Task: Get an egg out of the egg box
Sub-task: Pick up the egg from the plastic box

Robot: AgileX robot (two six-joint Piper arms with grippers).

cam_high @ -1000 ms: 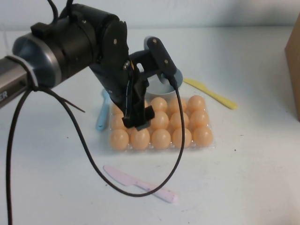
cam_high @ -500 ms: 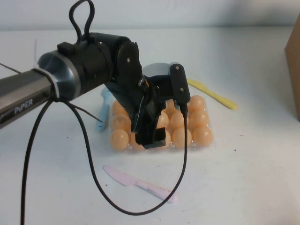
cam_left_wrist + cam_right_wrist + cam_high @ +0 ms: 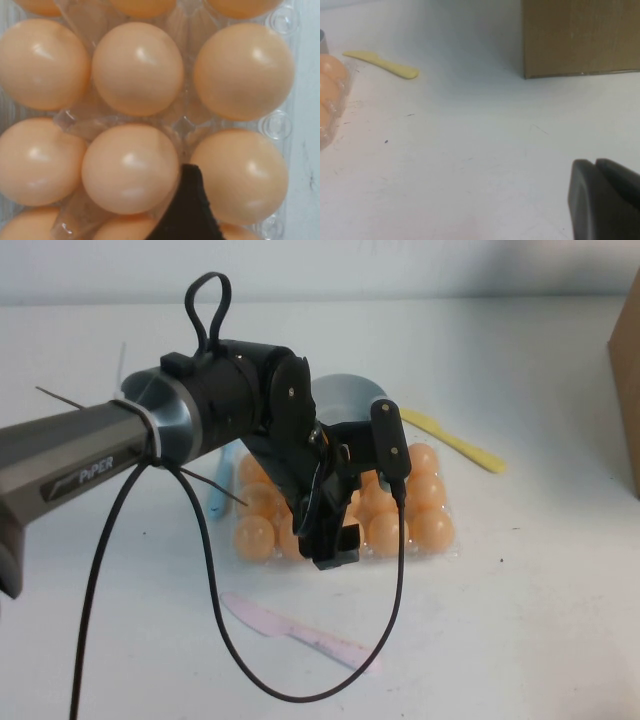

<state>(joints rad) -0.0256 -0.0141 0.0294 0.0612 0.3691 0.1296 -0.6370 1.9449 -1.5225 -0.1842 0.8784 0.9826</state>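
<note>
The egg box [image 3: 455, 548] is a clear plastic tray filled with several pale orange eggs, lying mid-table. My left gripper [image 3: 335, 540] is down over its front row and hides some eggs in the high view. In the left wrist view one black finger [image 3: 190, 210] is wedged between two eggs, touching the side of the egg [image 3: 239, 175] at the tray's edge. The other finger is out of frame; the jaws stand wide, open. My right gripper [image 3: 595, 162] is shut and hovers over bare table, away from the tray.
A grey bowl [image 3: 345, 395] stands just behind the tray. A yellow knife [image 3: 455, 440] lies at the back right, a blue one [image 3: 215, 502] to the left, a pink one [image 3: 300, 632] in front. A cardboard box [image 3: 625, 390] stands at the right edge.
My left arm has swung down and towards the front of the tray, bringing its gripper from above the middle eggs to the front row.
</note>
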